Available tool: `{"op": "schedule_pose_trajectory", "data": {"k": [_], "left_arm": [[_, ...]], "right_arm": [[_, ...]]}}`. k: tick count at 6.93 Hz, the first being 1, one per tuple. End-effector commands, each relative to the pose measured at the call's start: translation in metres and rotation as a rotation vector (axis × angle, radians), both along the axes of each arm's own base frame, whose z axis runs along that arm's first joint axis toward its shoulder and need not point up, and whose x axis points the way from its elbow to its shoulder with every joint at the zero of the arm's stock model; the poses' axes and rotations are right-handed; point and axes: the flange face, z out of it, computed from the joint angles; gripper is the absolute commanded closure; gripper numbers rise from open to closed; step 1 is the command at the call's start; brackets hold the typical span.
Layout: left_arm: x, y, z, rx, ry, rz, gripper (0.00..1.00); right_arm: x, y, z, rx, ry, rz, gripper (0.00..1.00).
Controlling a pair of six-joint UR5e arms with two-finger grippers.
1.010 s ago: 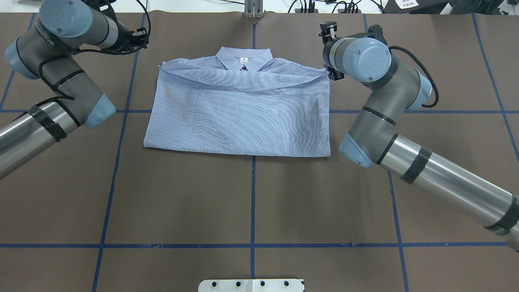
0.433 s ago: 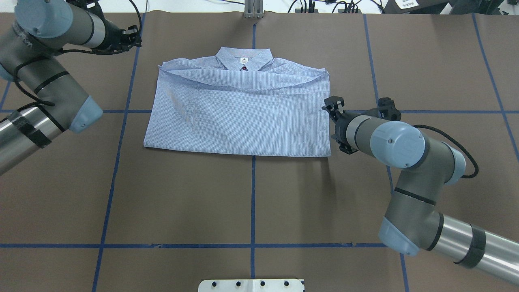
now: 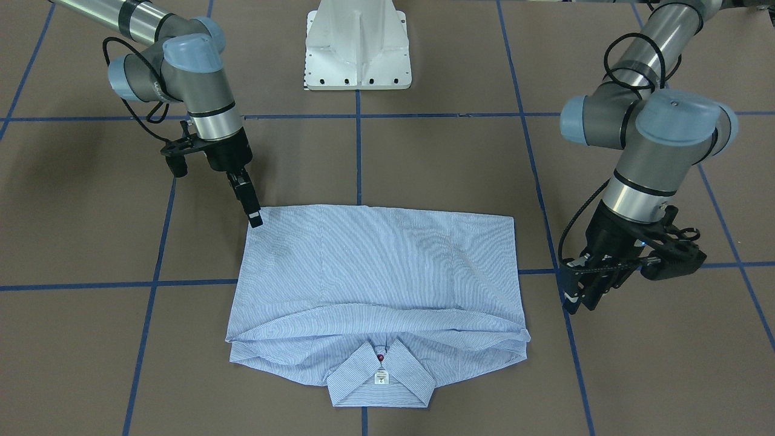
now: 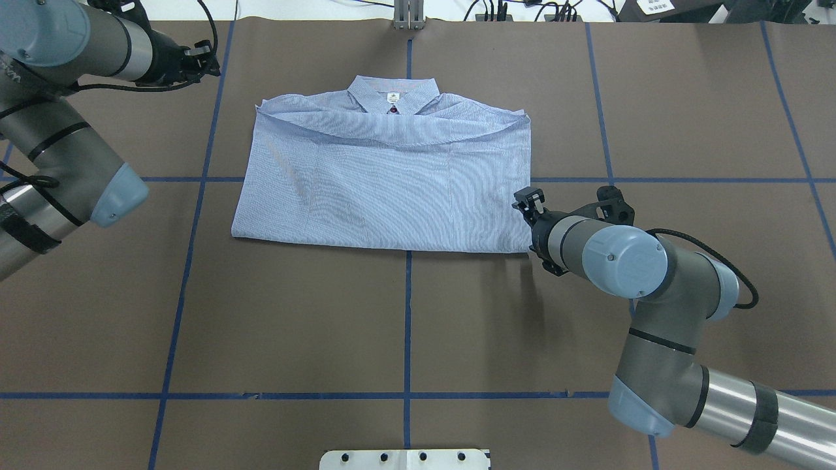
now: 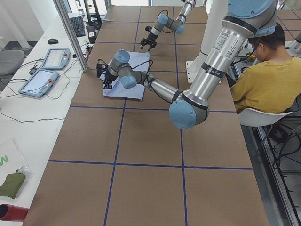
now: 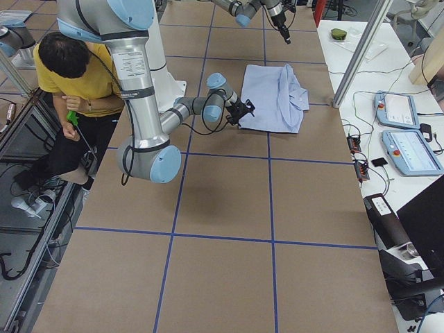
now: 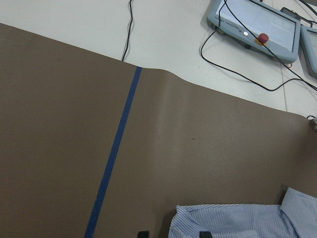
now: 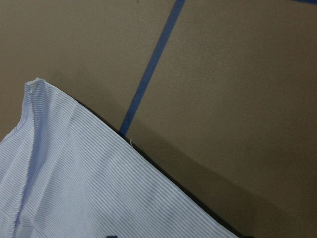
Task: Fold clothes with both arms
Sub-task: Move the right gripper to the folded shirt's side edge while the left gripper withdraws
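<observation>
As folded, shirt (image 4: 385, 183) crosswise, collar (image 4: 392, 96) away from robot.

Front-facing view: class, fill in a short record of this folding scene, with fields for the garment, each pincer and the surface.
garment: shirt, folded flat, collar nearest the camera
right pincer: tips at the shirt's far corner, appears shut
left pincer: beside the shirt, apart from it; open or shut unclear
surface: brown table with blue tape lines
</observation>
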Motion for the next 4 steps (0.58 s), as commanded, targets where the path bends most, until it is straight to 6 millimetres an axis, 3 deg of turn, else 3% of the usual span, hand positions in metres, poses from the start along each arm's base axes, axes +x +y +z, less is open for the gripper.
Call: {"op": "schedule_pose_trajectory", "data": {"k": [1, 2, 3, 4], "left_arm": [[-0.0015, 0.0022, -0.0035, 0.001, 0.006, -0.002, 0.54], [-0.0043, 0.0040, -0.0089, 0.008, 0.013, -0.007, 0.54], [-0.0053, 0.0036, -0.0090, 0.008, 0.013, -0.008, 0.54], [-0.0056, 0.0040, -0.0069, 0.006, 0.011, -0.008, 0.54]], "right_arm": [[-0.0100, 0.0030, 0.0109, -0.010, 0.022, -0.011, 0.13], [-0.0118, 0.0042, 0.0107, -0.010, 0.022, -0.014, 0.16], [-0.0142, 0.0052, 0.0120, -0.011, 0.025, -0.017, 0.37], [-0.0121, 0.0050, 0.0117, -0.010, 0.024, -0.014, 0.92]]}}
